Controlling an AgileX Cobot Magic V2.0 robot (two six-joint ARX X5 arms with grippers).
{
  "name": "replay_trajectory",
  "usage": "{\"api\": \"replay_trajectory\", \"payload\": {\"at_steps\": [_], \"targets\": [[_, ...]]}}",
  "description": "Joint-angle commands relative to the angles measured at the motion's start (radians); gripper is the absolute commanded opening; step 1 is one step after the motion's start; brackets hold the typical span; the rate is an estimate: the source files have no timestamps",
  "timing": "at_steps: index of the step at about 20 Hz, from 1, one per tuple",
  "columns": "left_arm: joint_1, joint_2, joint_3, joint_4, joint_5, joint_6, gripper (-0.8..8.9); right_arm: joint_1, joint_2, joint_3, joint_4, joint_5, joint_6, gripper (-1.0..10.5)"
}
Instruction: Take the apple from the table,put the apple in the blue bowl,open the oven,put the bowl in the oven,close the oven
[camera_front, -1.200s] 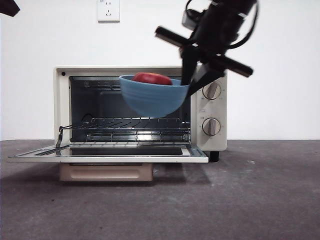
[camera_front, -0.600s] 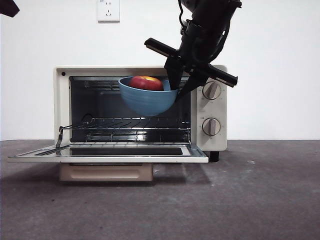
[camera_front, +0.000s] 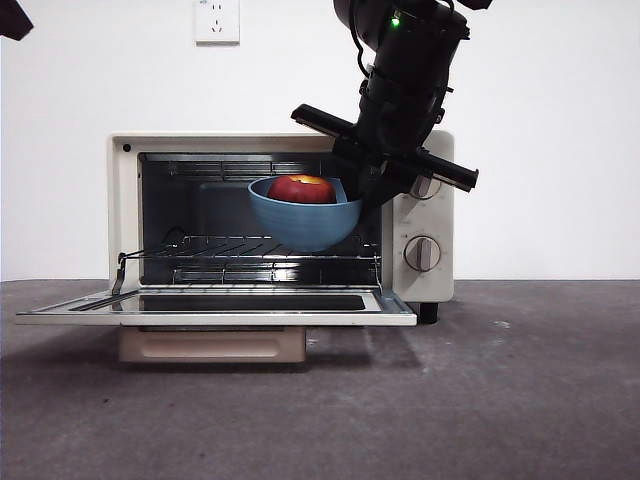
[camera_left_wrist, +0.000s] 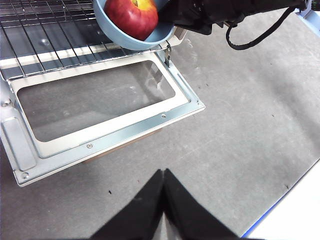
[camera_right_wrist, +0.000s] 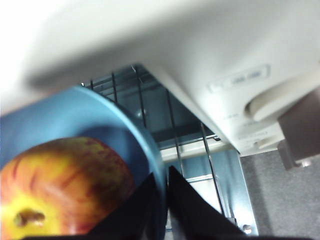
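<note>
Right end effector (camera_front: 362, 190) is clamped on the rim of the blue bowl (camera_front: 305, 222), holding it with the apple (camera_front: 301, 189) inside the open oven (camera_front: 425, 290), just above the rack. Bowl looks rigid and probably smooth; the one-sided rim grip likely lets the apple's weight tip it. Left end effector (camera_left_wrist: 163, 172) is closed and empty above the worktop (camera_left_wrist: 240, 125).

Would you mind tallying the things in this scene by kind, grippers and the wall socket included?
Apple: 1
Blue bowl: 1
Oven: 1
Oven knobs: 2, upper half hidden, lower
Wire rack: 1
Grippers: 2, right gripper on the bowl's rim, left gripper waiting above the table
Wall socket: 1
Total: 9
</note>
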Motion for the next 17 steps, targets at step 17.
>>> {"api": "replay_trajectory", "payload": {"at_steps": [17], "targets": [[-0.003,0.005,0.004,0.004,-0.003,0.016,0.07,0.048,-0.023,0.024,0.047,0.029,-0.060,1.4]]}}
